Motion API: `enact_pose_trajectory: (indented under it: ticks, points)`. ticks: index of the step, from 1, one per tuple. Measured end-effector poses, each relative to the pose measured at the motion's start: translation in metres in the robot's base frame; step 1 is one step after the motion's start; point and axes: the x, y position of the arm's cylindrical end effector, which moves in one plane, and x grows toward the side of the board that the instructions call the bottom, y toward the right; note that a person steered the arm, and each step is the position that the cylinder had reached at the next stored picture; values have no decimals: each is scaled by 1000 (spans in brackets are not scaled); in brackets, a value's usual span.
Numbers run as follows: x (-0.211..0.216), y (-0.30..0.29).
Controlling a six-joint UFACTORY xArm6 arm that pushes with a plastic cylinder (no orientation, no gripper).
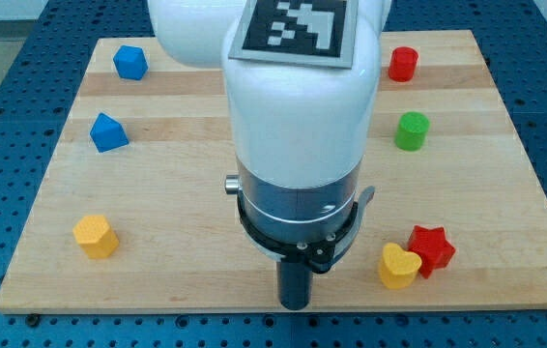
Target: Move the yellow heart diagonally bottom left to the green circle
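The yellow heart [398,266] lies near the board's bottom right, touching a red star [433,249] on its right. The green circle [412,130] stands at the view's right, well above the heart. My arm's white body fills the middle of the view. My tip [295,304] shows at the board's bottom edge, to the left of the yellow heart and apart from it.
A red cylinder [403,63] stands at the top right. A blue block [130,62] sits at the top left and another blue block [108,132] below it. A yellow block [96,236] lies at the bottom left. The wooden board [167,193] rests on a blue perforated table.
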Motion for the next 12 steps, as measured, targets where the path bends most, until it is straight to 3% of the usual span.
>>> enact_pose_trajectory:
  ticks: [1,2,3,4,5,6,7,8,9,10,12]
  points:
    - [-6,51]
    - [-5,55]
    - [-29,22]
    - [-106,32]
    - [-128,121]
    - [-107,242]
    - [-34,283]
    - [-2,296]
    - [-2,293]
    - [-1,235]
    - [-2,195]
